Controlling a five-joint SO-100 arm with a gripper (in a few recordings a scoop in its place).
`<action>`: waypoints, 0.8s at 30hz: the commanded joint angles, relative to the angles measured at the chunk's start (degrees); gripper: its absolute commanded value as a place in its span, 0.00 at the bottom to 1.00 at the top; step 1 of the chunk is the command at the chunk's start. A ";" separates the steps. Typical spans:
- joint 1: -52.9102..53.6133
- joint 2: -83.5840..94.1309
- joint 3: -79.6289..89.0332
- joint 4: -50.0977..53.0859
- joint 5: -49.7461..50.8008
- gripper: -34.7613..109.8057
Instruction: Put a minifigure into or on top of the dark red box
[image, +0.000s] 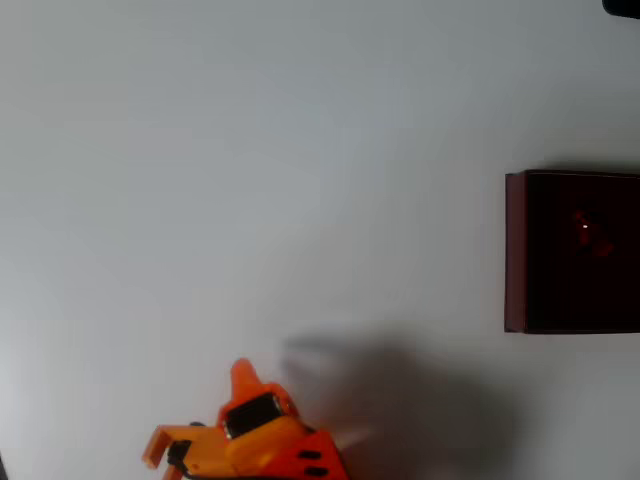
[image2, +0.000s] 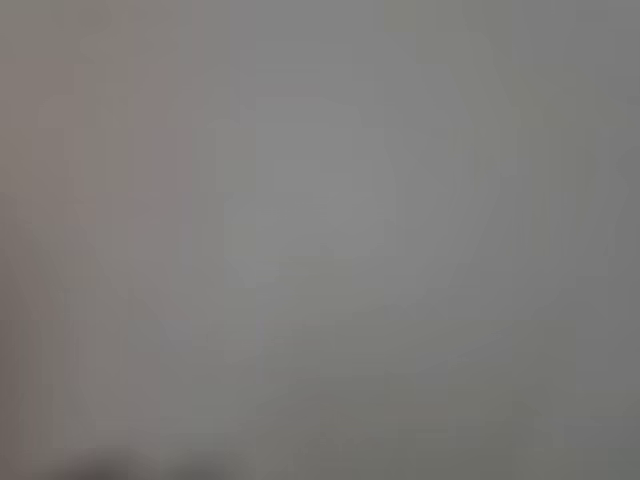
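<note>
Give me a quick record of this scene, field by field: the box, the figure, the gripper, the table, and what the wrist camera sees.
box: dark red box at the right edge of the overhead view, open top, very dark interior
minifigure: small reddish shape inside the box, faint; details too dim to tell
gripper: orange gripper at the bottom edge of the overhead view, far left of the box, nothing seen in it; open or shut cannot be told
table: plain white table, with the arm's shadow beside the gripper
wrist view: blurred grey, nothing distinguishable
</note>
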 joint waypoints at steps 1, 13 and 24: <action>-2.64 0.44 -1.14 0.97 -3.08 0.28; -7.91 2.99 -0.62 1.41 -4.39 0.33; -8.53 3.25 -0.26 1.41 9.23 0.46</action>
